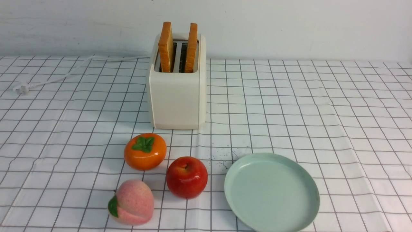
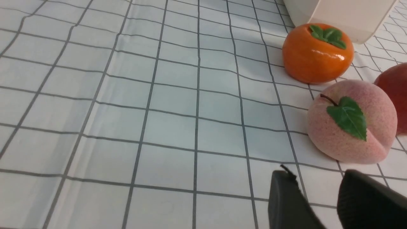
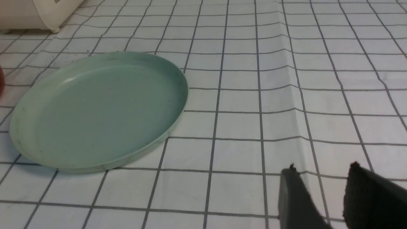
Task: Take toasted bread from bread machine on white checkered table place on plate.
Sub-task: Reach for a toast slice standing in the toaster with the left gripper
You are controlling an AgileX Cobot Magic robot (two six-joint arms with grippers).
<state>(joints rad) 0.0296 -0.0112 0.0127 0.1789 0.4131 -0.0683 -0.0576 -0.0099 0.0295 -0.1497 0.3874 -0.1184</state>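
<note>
Two slices of toasted bread, one on the left (image 1: 166, 47) and one on the right (image 1: 191, 47), stand upright in the slots of the cream-white bread machine (image 1: 177, 96) at the back of the white checkered table (image 1: 305, 106). The pale green plate (image 1: 271, 192) lies bare at the front right, and shows too as the plate (image 3: 95, 111) in the right wrist view. Neither arm shows in the front view. My left gripper (image 2: 318, 173) hovers open over bare cloth near the peach. My right gripper (image 3: 321, 168) is open over bare cloth beside the plate, with nothing between its fingers.
An orange persimmon (image 1: 145, 151), a red apple (image 1: 186, 177) and a pink peach (image 1: 132, 202) sit in front of the bread machine, left of the plate. The white cord and plug (image 1: 22, 87) trail off at the back left. A wall closes the far side.
</note>
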